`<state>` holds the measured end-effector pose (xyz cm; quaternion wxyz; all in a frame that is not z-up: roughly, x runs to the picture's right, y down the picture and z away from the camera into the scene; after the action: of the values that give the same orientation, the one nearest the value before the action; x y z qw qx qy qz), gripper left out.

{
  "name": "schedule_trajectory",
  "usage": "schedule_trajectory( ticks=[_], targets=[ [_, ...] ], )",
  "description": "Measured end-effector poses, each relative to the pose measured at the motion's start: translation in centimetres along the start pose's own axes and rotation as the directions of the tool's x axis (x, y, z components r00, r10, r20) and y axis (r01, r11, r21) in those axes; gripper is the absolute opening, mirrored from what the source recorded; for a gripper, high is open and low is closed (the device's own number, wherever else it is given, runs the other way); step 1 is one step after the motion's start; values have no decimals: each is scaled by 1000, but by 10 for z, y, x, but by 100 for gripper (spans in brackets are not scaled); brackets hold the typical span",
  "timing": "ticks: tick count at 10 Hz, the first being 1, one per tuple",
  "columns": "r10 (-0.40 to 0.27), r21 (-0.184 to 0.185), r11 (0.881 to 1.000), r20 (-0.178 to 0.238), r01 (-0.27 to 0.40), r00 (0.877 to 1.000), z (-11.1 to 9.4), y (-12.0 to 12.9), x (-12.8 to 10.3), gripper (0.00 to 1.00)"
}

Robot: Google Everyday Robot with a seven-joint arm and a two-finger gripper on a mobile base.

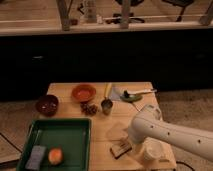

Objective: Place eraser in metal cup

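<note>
**Wood, plastic and one dull metal sheen**

The table is pale wood with a matt, faintly grained top. At its middle the metal cup is grey metal with a dull shine. Left of the cup, the orange bowl looks smooth and glossy, and the dark red bowl beyond it has a softer gloss. In front of the cup and to its left, the green tray looks like smooth plastic; the sponge in it is matt and porous. In front of the cup, the eraser is matt. The gripper sits just beside it, under the smooth white arm. The white tub is translucent plastic.
</note>
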<state>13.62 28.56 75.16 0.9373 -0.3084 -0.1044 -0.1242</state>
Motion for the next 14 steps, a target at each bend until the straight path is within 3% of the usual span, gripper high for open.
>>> schedule_trajectory(
  ticks=[2, 6, 14],
  targets=[
    [-11, 0, 1000, -2, 11, 1000, 14, -2, 0, 80],
    [-5, -17, 1000, 6, 5, 1000, 14, 3, 1, 80],
    [-101, -40, 994, 2, 101, 995, 26, -2, -16, 80]
  ],
)
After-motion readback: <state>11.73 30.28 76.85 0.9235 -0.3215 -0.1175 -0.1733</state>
